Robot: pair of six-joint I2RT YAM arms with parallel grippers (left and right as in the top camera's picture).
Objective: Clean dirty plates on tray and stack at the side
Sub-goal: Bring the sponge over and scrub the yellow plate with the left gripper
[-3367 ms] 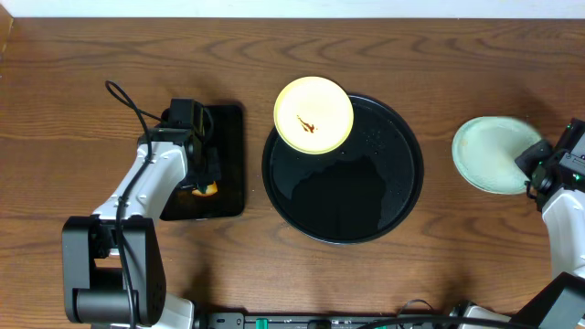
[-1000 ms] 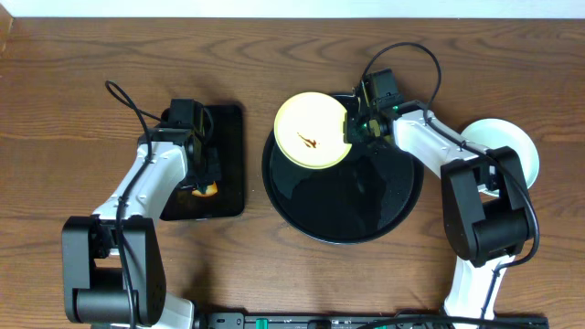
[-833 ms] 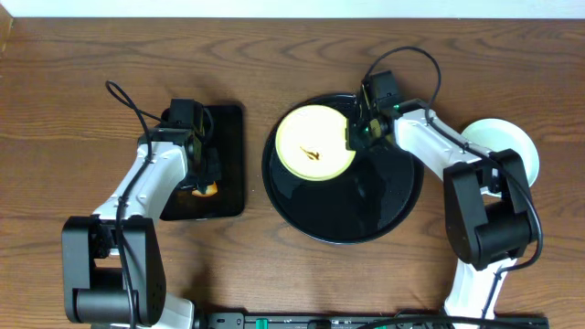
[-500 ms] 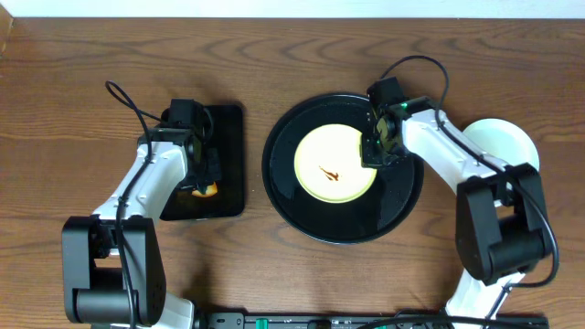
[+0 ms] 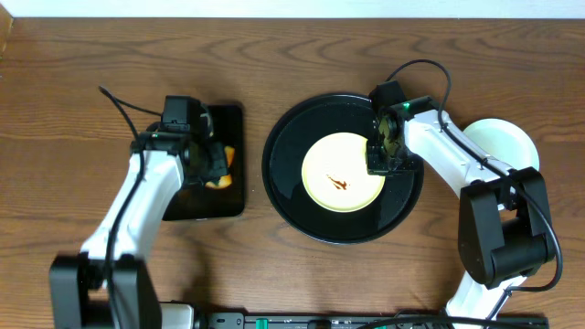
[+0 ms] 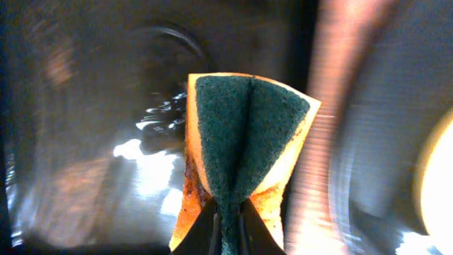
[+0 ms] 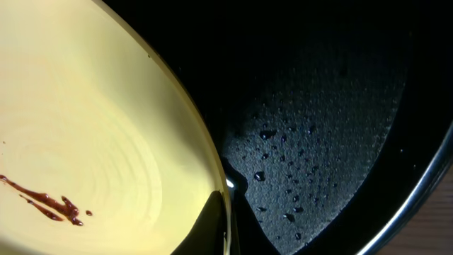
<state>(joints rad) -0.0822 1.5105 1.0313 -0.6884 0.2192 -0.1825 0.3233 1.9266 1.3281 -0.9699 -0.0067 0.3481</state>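
A pale yellow plate with a small brown sauce smear lies near the middle of the round black tray. My right gripper is shut on its right rim; the right wrist view shows the plate pinched at the edge by the gripper over the wet tray. My left gripper is shut on a folded orange-and-green sponge, held over the small rectangular tray. Up close, the sponge bulges out of the gripper. A pale mint plate rests at the right, partly behind my right arm.
The black rectangular tray lies left of the round tray, its surface wet and shiny. Water drops dot the round tray's floor. Bare wooden table runs along the back and the far left.
My right gripper has dragged the yellow plate from the tray's upper-left rim to its middle. My left gripper has moved the sponge up and to the right over the rectangular tray.
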